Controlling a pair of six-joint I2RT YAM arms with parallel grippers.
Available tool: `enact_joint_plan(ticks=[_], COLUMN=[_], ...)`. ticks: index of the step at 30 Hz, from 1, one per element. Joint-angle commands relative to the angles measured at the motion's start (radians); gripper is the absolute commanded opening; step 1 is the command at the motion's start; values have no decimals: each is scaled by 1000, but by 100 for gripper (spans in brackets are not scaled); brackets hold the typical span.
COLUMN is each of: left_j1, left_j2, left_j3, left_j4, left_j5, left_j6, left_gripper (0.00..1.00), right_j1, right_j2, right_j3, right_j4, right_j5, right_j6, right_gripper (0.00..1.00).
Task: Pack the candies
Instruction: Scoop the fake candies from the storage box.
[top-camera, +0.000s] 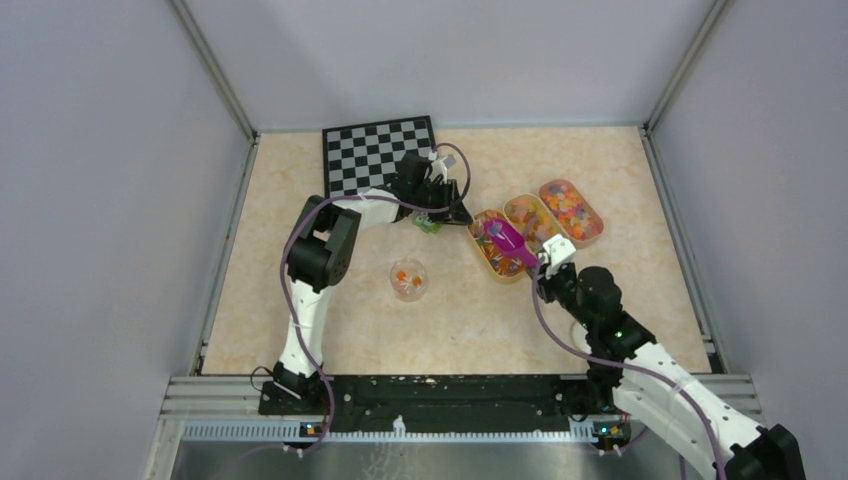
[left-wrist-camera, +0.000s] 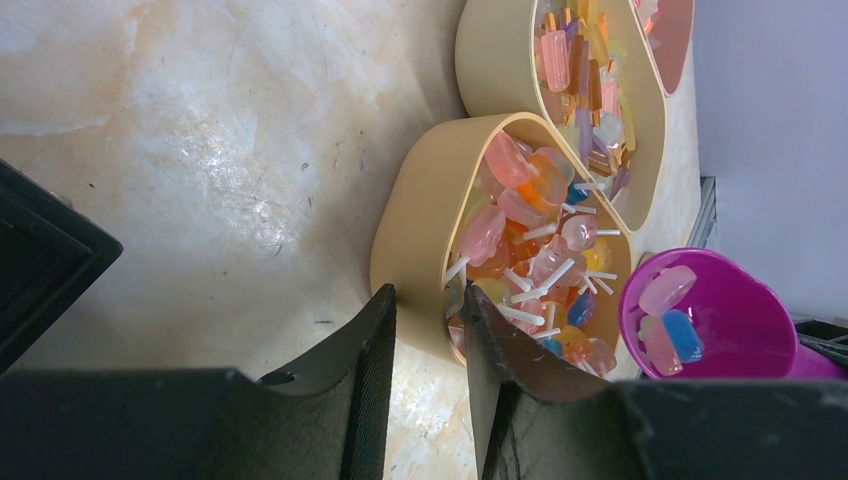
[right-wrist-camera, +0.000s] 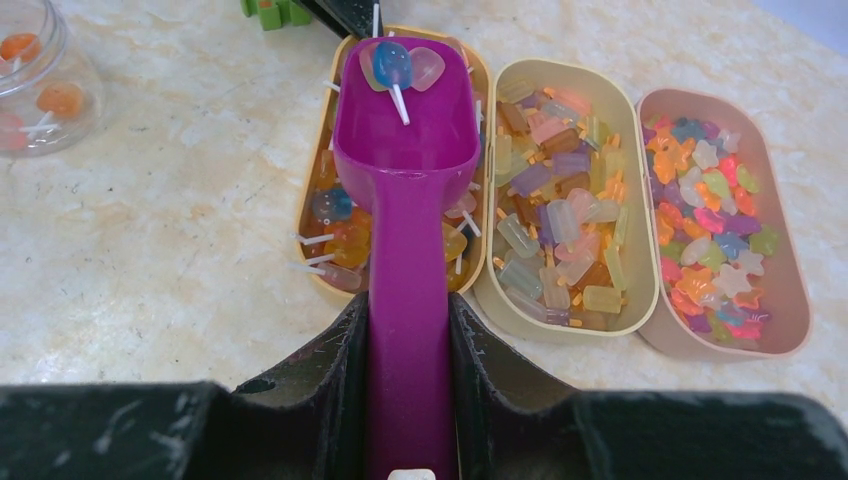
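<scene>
Three oval trays hold the candies. The left tan tray (left-wrist-camera: 410, 230) holds small lollipop candies (left-wrist-camera: 530, 230) with white sticks. My left gripper (left-wrist-camera: 428, 295) straddles that tray's far end wall, one finger outside and one inside, part open around the rim. My right gripper (right-wrist-camera: 408, 305) is shut on the handle of the magenta scoop (right-wrist-camera: 405, 130). The scoop bowl hangs over the left tray with a few candies (right-wrist-camera: 393, 62) in it, blue and pink. The scoop also shows in the top view (top-camera: 505, 238) and in the left wrist view (left-wrist-camera: 715, 320).
The middle tray (right-wrist-camera: 497, 300) and the pink right tray (right-wrist-camera: 700, 350) lie beside the left one. A small clear jar (top-camera: 408, 280) with a few orange candies stands left of the trays. A green block (top-camera: 428, 224) lies by my left gripper (top-camera: 447, 212). A checkerboard (top-camera: 375, 155) lies at the back.
</scene>
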Motion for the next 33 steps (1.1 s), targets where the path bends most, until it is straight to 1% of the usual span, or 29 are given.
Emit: enact_joint_plan(ticks=[1, 6, 9, 12, 16, 21, 30, 31, 33], left_j1=[-5, -6, -6, -8, -8, -8, -6, -5, -6], left_j2=[-12, -18, -24, -29, -47, -70, -161, -171, -188], left_j3=[24, 19, 12, 14, 21, 16, 10, 11, 19], left_j4=[14, 14, 14, 19, 9, -8, -28, -32, -51], left_j5=[19, 19, 17, 25, 22, 7, -31, -37, -57], left_j6=[10, 12, 11, 9, 22, 45, 53, 54, 55], left_gripper=[37, 39, 45, 48, 53, 55, 62, 63, 75], right_j1=[7, 7, 7, 6, 7, 7, 7, 7, 6], right_j2=[-42, -124, -162, -186, -169, -112, -123, -124, -118], right_j3=[36, 37, 64, 89, 115, 155, 209, 212, 215], right_j4=[29, 46, 25, 26, 23, -18, -78, -78, -123], right_j5=[-6, -30, -47, -106, -122, -158, -252, -267, -304], right_j6=[-2, -4, -12, -10, -3, -11, 11, 14, 12], right_gripper=[0, 0, 0, 0, 0, 0, 0, 0, 0])
